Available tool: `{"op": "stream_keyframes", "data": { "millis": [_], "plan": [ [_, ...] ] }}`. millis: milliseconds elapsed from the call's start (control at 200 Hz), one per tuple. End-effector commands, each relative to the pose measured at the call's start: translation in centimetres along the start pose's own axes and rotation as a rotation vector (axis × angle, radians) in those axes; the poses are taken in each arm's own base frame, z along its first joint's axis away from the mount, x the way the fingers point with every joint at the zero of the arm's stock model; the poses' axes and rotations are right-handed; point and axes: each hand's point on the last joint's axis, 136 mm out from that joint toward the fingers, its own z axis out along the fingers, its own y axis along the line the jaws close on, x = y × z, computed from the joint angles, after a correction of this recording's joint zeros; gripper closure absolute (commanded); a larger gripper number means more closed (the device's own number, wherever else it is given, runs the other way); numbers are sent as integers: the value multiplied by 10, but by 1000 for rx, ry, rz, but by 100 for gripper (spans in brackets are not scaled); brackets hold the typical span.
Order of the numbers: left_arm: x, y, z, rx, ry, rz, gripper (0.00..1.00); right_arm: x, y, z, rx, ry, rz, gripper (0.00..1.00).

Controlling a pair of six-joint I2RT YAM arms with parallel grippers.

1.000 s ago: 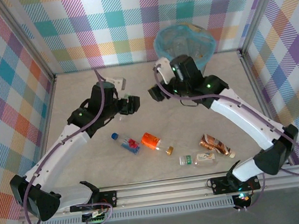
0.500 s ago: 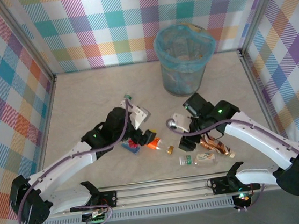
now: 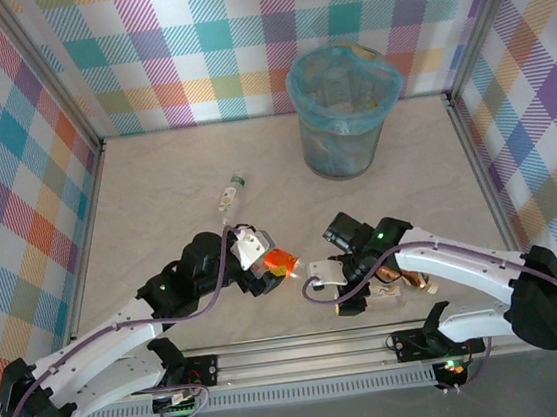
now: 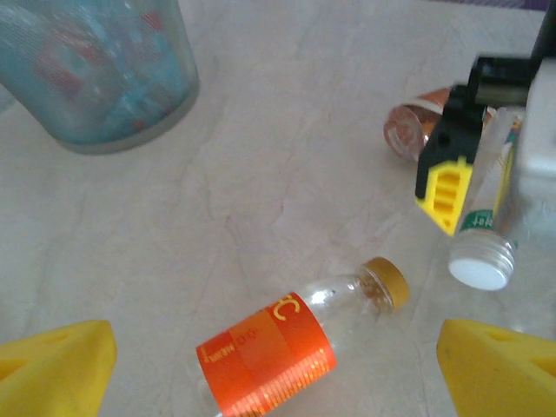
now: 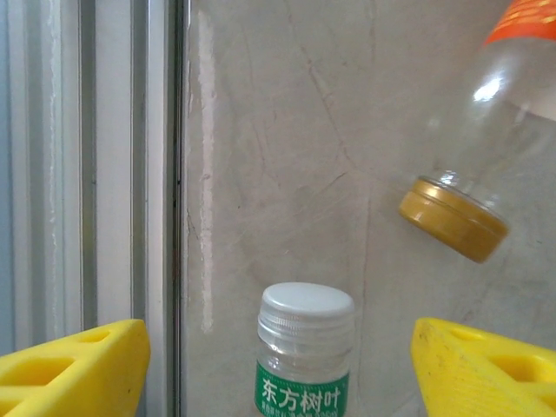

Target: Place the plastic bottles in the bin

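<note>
1. Bin (image 3: pixel 340 149): some bottles inside, count unclear; well beyond the left gripper (image 4: pixel 278 373).
2. Left gripper released, jaws wide, orange-label bottle (image 4: pixel 271 354) between them, untouched.
3. Right gripper (image 5: pixel 278 373) released, straddling green-label bottle (image 5: pixel 304 352).
4. Also on the table (image 3: pixel 155 182): brown bottle (image 4: pixel 408 130) just beside right gripper; green-capped bottle (image 3: pixel 231 195) well beyond left gripper.
5. My read: four visible bottles to go.

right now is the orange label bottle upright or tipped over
Lying on its side: the orange-label bottle rests flat on the table, its gold cap pointing sideways, not up.
</note>
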Motion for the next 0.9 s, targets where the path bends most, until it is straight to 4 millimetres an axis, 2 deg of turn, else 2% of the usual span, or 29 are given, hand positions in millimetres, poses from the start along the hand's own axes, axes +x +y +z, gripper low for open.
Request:
{"op": "stream_keyframes", "data": {
  "millis": [0,105,205,635,895],
  "plan": [
    [-17,4,-6,-34,-82,38,5,1,-4,11,15,15,-66,19],
    [-18,8,-8,-62,-91,41,6,8,-10,19,34,51,-79,13],
    [-17,11,-9,-81,-88,44,6,15,-10,27,25,84,-85,13],
    [-21,15,-11,-93,-61,55,7,32,-10,55,-37,175,-51,26],
    [-24,16,-10,-88,-43,58,9,33,-9,60,-74,208,-8,40]
  ]
}}
